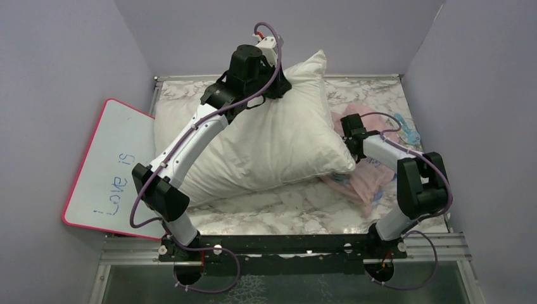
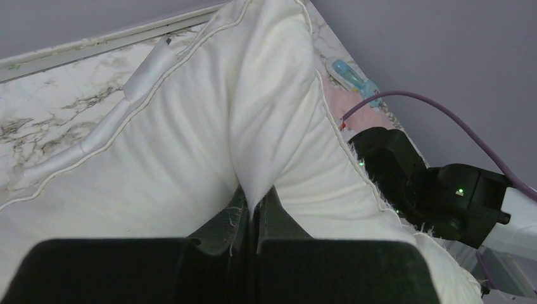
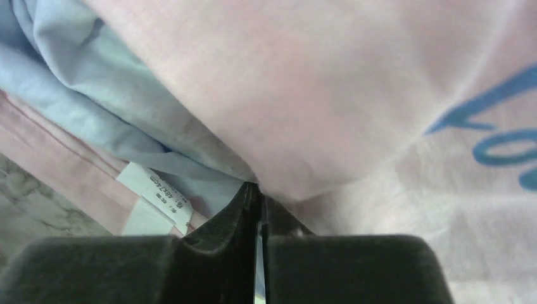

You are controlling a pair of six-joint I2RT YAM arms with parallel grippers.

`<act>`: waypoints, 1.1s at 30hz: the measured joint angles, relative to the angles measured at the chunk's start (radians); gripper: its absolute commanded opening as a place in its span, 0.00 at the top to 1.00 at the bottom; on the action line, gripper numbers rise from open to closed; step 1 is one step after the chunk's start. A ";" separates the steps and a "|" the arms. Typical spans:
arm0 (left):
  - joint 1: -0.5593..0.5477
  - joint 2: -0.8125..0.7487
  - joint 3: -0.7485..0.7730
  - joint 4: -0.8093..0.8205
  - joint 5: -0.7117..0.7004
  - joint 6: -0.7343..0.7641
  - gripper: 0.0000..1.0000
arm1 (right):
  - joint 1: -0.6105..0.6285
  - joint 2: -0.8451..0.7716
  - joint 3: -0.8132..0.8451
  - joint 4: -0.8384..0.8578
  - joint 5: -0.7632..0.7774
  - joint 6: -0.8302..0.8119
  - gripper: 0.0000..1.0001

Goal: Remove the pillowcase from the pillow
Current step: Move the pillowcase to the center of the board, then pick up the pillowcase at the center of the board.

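Note:
The plain white pillow (image 1: 278,142) is held up over the marble table (image 1: 291,212) by my left gripper, bare. The pillowcase (image 1: 367,180), pale pink with some blue, lies crumpled at the pillow's right end, partly under its corner. My left gripper (image 1: 273,85) is at the pillow's far top edge, shut on a pinched fold of the pillow (image 2: 266,114). My right gripper (image 1: 350,130) is low beside the pillow's right edge, shut on the pillowcase (image 3: 316,95); pink and light blue folds and a white label (image 3: 152,190) fill its view.
A pink-edged whiteboard (image 1: 114,164) with blue writing leans off the table's left side. Purple walls close in the table at the back and both sides. A metal rail (image 1: 285,250) runs along the near edge by the arm bases.

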 measured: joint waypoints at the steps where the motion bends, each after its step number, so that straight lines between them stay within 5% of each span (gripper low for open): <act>1: 0.001 0.000 -0.003 0.003 0.002 -0.002 1.00 | -0.005 -0.008 -0.001 -0.007 0.024 0.020 0.99; 9: 0.016 -0.002 -0.023 0.025 0.025 -0.012 1.00 | -0.091 -0.230 0.006 -0.080 0.153 0.103 0.99; 18: 0.022 -0.003 -0.039 0.039 0.046 -0.023 1.00 | -0.354 -0.493 0.096 -0.166 0.366 0.138 0.97; 23: 0.022 -0.003 -0.047 0.040 0.073 -0.030 1.00 | -0.363 -0.481 0.054 -0.175 0.365 0.103 0.76; 26: 0.023 -0.002 -0.053 0.043 0.087 -0.036 1.00 | -0.364 -0.422 0.048 -0.172 0.245 0.020 0.39; 29: 0.023 0.003 -0.056 0.048 0.094 -0.045 1.00 | -0.364 -0.324 0.059 -0.164 0.086 -0.053 0.24; 31: 0.023 0.005 -0.058 0.052 0.097 -0.050 1.00 | -0.363 -0.267 0.059 -0.159 -0.035 -0.101 0.01; 33: 0.023 0.006 -0.060 0.055 0.097 -0.053 1.00 | -0.352 -0.229 0.060 -0.149 -0.125 -0.139 0.00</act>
